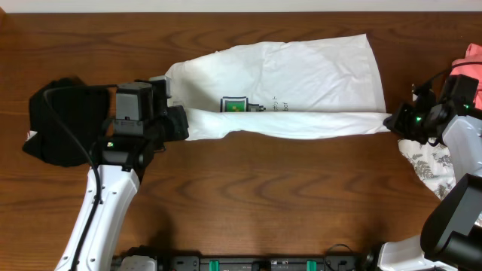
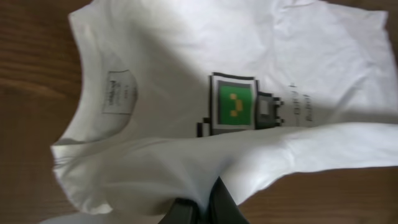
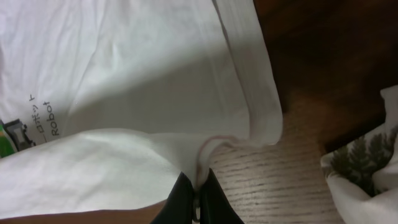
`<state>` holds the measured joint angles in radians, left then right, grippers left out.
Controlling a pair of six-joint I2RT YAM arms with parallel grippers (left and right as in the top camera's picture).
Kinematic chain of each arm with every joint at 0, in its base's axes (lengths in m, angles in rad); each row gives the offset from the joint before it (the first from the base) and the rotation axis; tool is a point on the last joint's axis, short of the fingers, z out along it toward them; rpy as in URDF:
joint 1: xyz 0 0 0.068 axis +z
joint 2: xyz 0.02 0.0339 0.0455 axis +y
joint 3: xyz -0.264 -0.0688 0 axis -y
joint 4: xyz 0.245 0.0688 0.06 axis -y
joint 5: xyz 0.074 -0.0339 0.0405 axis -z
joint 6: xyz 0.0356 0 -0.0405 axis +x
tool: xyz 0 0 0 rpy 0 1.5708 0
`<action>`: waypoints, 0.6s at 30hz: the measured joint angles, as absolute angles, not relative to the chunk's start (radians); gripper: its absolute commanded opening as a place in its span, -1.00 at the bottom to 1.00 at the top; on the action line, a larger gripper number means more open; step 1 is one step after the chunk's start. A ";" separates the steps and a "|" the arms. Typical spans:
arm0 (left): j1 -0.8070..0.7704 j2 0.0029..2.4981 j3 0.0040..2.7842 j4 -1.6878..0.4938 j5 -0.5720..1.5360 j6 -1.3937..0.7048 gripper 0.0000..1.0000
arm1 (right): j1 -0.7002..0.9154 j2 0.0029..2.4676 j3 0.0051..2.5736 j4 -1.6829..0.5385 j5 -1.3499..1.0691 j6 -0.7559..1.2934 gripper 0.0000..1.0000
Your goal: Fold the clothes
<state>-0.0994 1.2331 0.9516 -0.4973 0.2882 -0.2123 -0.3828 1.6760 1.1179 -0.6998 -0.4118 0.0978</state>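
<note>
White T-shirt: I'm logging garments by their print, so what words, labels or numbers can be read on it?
"Robot": printed on the white T-shirt, beside its pixel-robot print.
Japanese-looking characters next to it: too blurred to read.
Neck label: lettering too small and blurred to read.

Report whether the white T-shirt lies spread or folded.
Partly folded: the white T-shirt has its near edge doubled over up to the print; the rest lies flat.
</note>
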 measured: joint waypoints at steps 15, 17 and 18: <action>-0.100 1.362 0.951 -0.404 0.251 -0.212 -0.88 | -0.381 1.676 1.118 -0.595 -0.412 0.112 -0.97; -0.099 1.385 0.951 -0.379 0.245 -0.213 -0.88 | -0.381 1.676 1.118 -0.570 -0.412 0.121 -0.97; -0.099 1.394 0.951 -0.371 0.243 -0.212 -0.89 | -0.381 1.676 1.118 -0.559 -0.412 0.126 -0.98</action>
<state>-0.0994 1.3945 0.9512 -0.3706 0.2432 -0.2123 -0.3809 1.6760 1.1179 -0.5587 -0.4122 0.1257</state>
